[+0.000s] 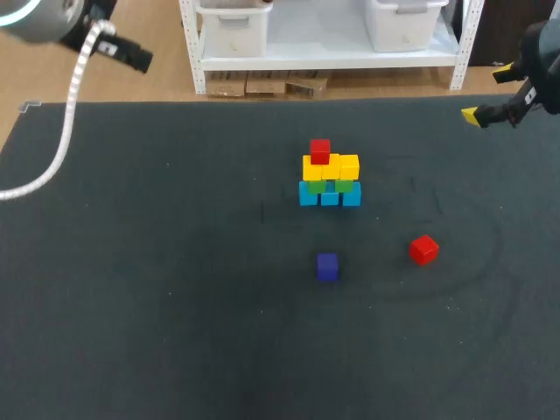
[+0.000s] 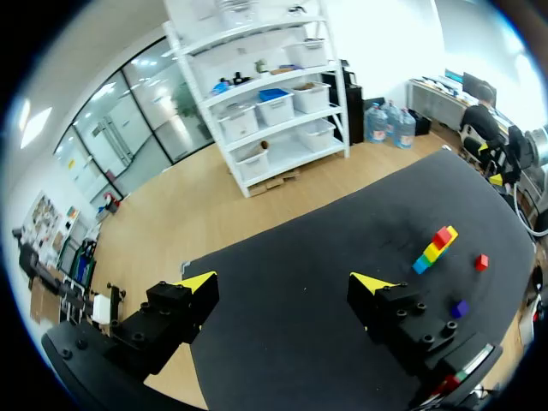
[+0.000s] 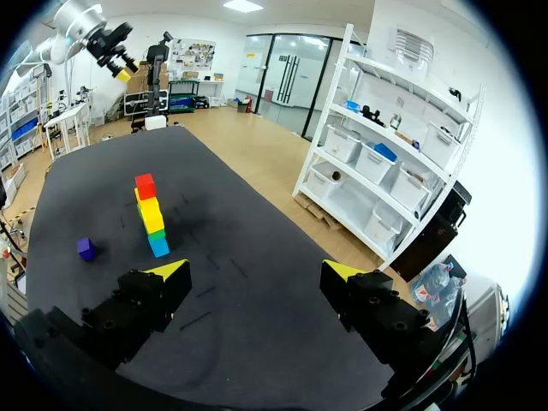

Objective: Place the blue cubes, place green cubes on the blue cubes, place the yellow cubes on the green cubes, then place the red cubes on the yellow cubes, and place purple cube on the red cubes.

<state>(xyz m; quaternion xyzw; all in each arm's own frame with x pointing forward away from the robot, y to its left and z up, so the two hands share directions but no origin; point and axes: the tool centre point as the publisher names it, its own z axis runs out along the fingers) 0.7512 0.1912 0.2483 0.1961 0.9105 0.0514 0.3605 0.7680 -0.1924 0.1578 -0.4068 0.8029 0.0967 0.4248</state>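
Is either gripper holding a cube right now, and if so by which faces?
Nothing is held. The left gripper and right gripper both stand open and empty, away from the stack.

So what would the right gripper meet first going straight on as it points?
Probably only the bare table: the right gripper is open, with just dark mat straight ahead of it. The cube stack sits off to one side; depth is hard to judge.
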